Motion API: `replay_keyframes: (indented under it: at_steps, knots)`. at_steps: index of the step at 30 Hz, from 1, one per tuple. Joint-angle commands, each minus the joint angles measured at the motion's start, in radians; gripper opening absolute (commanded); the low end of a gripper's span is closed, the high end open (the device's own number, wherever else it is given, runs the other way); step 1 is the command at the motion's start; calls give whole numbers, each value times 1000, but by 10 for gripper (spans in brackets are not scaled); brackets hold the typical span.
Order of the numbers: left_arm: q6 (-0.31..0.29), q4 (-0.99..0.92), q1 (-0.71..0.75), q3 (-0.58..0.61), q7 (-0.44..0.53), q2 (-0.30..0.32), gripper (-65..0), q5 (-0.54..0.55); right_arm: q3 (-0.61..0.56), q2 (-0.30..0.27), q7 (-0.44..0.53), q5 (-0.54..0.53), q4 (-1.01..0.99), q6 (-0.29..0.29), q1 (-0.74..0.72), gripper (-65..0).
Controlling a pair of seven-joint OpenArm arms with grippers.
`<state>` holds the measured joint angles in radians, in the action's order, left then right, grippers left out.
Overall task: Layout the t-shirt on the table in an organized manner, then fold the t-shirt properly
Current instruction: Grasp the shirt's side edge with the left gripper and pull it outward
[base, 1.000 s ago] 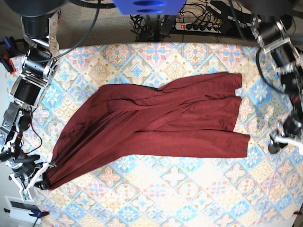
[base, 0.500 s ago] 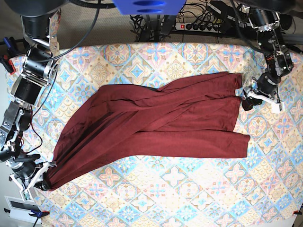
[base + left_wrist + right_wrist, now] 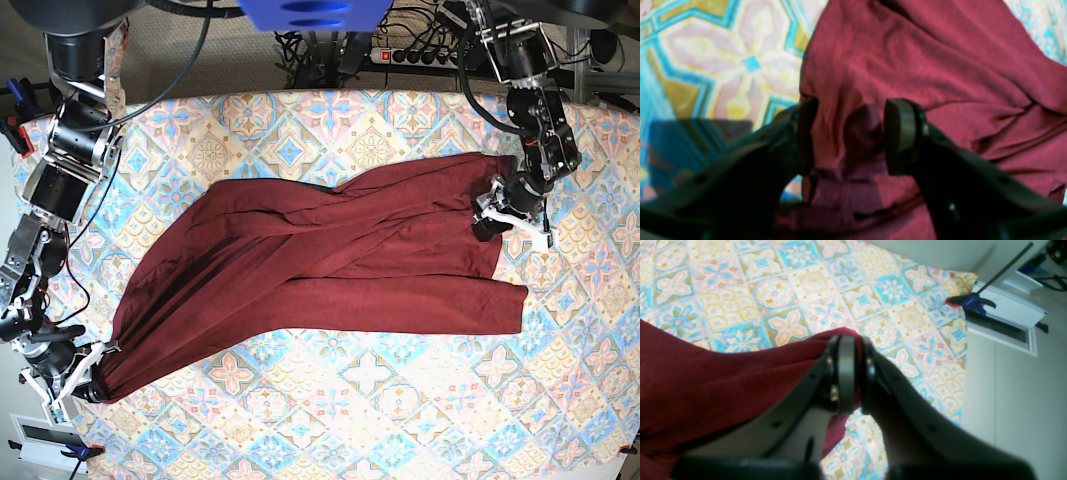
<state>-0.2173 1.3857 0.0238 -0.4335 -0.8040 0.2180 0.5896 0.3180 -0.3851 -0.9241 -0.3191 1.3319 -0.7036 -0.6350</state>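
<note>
Left gripper (image 3: 497, 215) now over t-shirt (image 3: 320, 270) edge; right gripper (image 3: 88, 378) still clamping corner

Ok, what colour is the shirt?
The shirt is plain dark maroon, no print. Clearest in the base view.

We lose the t-shirt (image 3: 700, 386) corner between the right fingers (image 3: 846, 373); the left fingers (image 3: 902, 125) look blurred.

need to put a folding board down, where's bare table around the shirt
Bare tablecloth runs along the near edge below the t-shirt, and a strip lies beyond it on the far side. Both ends are crowded: the left gripper and the right gripper work the shirt's corners.
</note>
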Motion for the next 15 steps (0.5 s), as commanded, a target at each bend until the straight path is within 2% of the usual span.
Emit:
replay_keyframes:
  at_steps: [1,4,7,9,15]
  knots:
    - [8,7,-5,-1,-10,7,-448,-3,5,-16,29,-15,22,5,-35,-650]
    - [6,30,-26,-5,30,7,-641,11,5,-16,29,-15,22,5,-35,-650]
    - [8,71,-49,-11,48,18,-641,54,7,-16,29,-15,22,5,-35,-650]
    - [8,131,-81,-63,44,34,-648,97,7,-16,29,-15,22,5,-35,-650]
    - [8,217,-241,-230,-71,64,-650,189,5,-16,29,-15,22,5,-35,-650]
